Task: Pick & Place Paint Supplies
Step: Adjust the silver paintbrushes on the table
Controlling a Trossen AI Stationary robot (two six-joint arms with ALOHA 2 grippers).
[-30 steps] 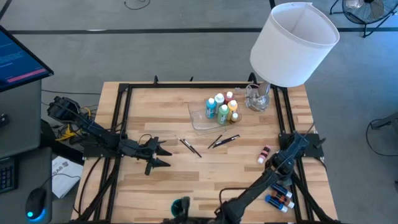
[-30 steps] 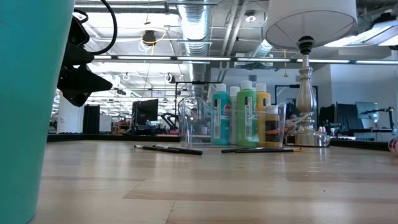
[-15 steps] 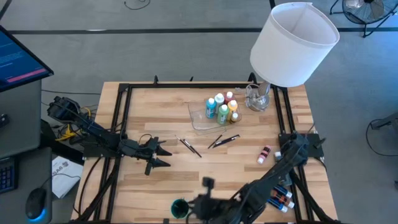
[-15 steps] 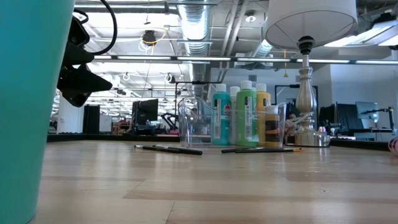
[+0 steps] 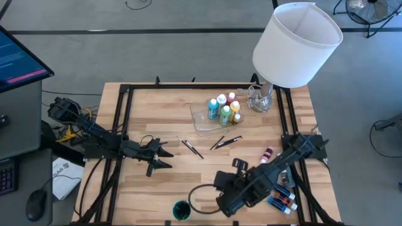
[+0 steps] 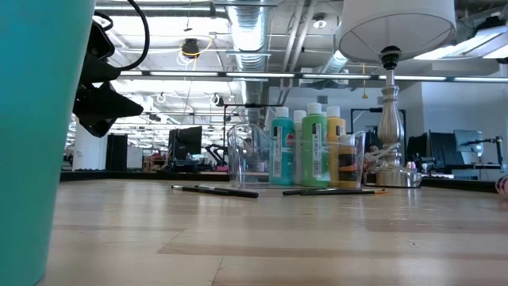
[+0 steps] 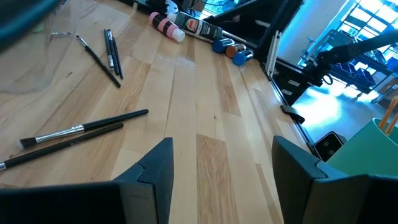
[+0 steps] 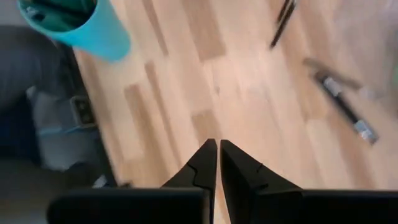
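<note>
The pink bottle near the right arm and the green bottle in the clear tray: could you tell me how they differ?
The pink bottle lies on its side on bare wood; the green bottle stands upright in the clear tray. The pink one lies alone, while the green one is packed among other bottles. The green bottle looks larger. Both have white caps.

Large letters, seemingly "SAB", are readable on the white paper at the left. The white-capped plastic paint bottles (image 6: 313,148) standing in the clear plastic tray (image 6: 248,156) are carrying labels, but their print is too small to make out, and the lines on the blue monitor screen (image 5: 17,59) are illegible too.
</note>
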